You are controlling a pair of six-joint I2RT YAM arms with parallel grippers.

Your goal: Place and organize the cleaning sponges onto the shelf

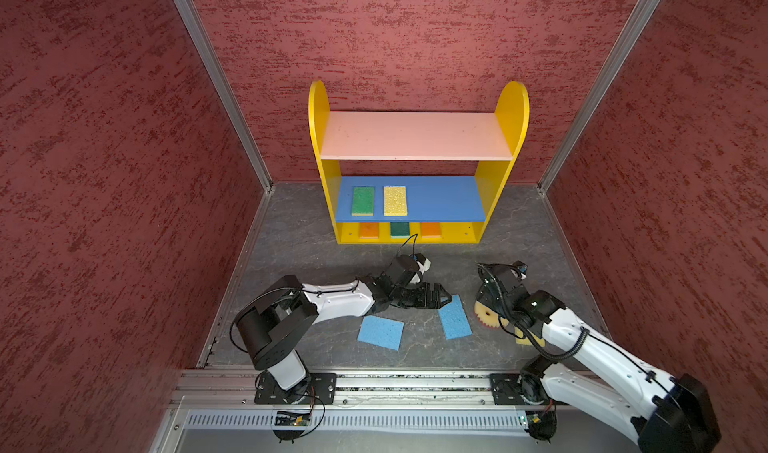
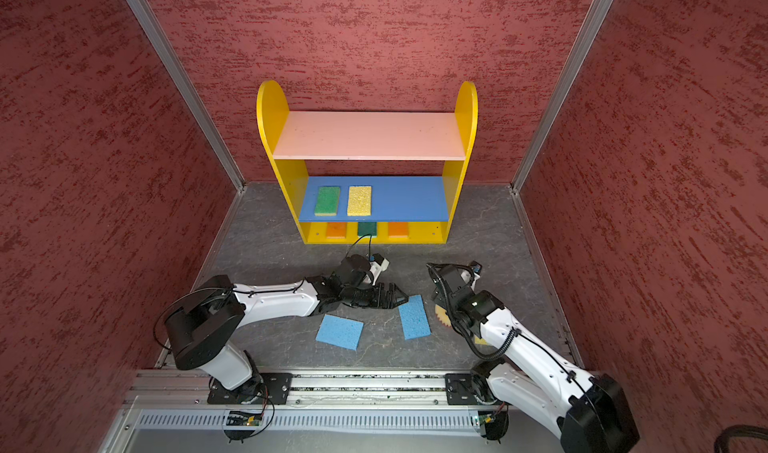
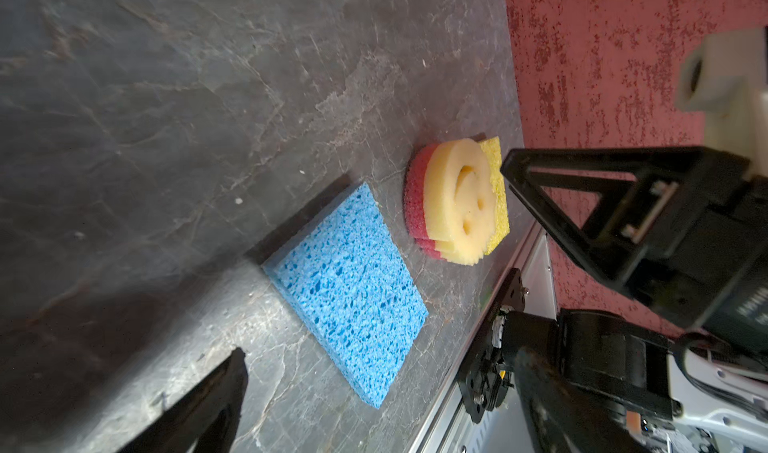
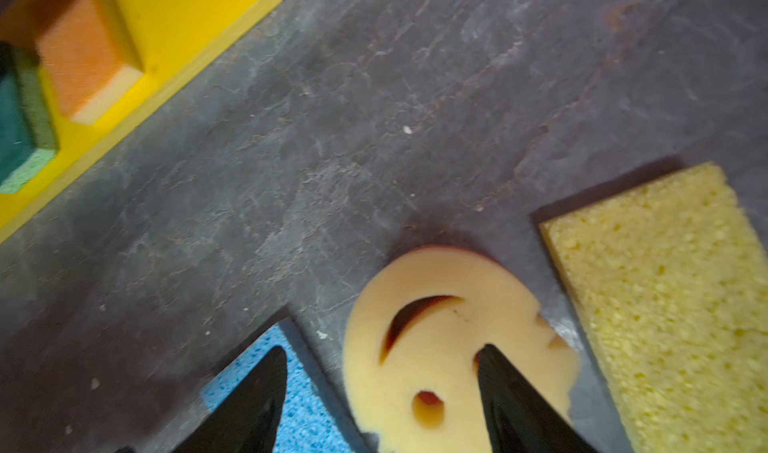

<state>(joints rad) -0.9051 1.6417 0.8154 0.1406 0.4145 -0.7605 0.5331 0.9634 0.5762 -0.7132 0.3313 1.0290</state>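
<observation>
Shelf (image 1: 517, 110) stands at the back of the bench (image 1: 299, 260), against the red wall (image 1: 415, 35).

Blue board (image 1: 449, 199), left half:
- green sponge (image 1: 363, 201)
- yellow sponge (image 1: 395, 200) just beside it

Both lie flat, long sides parallel, with a small gap between them.

Bottom board (image 1: 457, 233), left to right: left orange sponge (image 1: 369, 230), dark green sponge (image 1: 400, 229), right orange sponge (image 1: 431, 229). They're spaced apart, back ends hidden under the blue board.

Bench in front of the shelf, left to right:
- Left blue sponge (image 1: 381, 332) lies flat, just in front of the left forearm.
- Left gripper (image 1: 444, 296) is low over the bench, released, jaws spread wide, holding nothing. Its tip is at the far corner of the right blue sponge (image 1: 455, 317). Not touching.
- Smiley sponge (image 1: 482, 309) lies flat on the bench, face up with a red layer underneath, just right of that blue sponge. The right arm largely covers it in both top views.
- Right gripper (image 4: 380, 349) is directly above the smiley sponge, jaws apart, gripping nothing. One finger (image 4: 257, 397) is over the blue sponge's edge, the other over the smiley's face. Contact with the foam: none.
- Loose yellow sponge (image 4: 665, 305) lies flat, just beside the smiley sponge, farthest right.
</observation>
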